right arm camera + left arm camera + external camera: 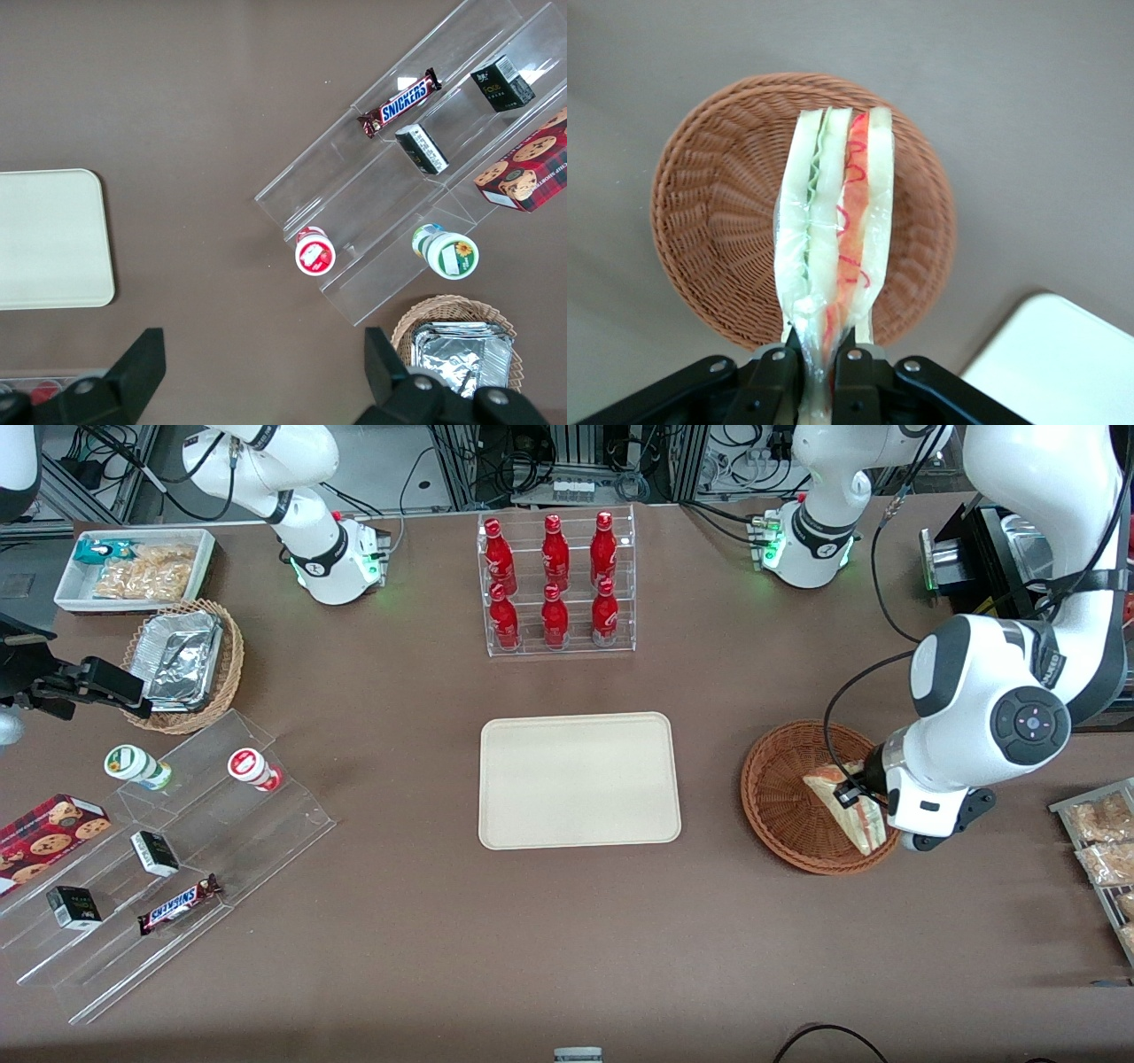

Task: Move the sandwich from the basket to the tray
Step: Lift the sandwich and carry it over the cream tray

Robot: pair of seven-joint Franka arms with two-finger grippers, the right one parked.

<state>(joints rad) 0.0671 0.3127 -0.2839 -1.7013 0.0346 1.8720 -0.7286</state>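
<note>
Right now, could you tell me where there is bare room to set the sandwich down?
The tray is wholly bare. Open tabletop lies between the tray and the basket, and between the tray and the bottle rack. It is crowded over the basket, where the gripper is shut on the sandwich, and at the clear stepped shelf with snacks.

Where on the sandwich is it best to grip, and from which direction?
Grip across the flat bread faces near one end, coming from above. The sandwich is a thin wedge, so its faces suit two fingers. The hand is shut on it this way, above the basket.
</note>
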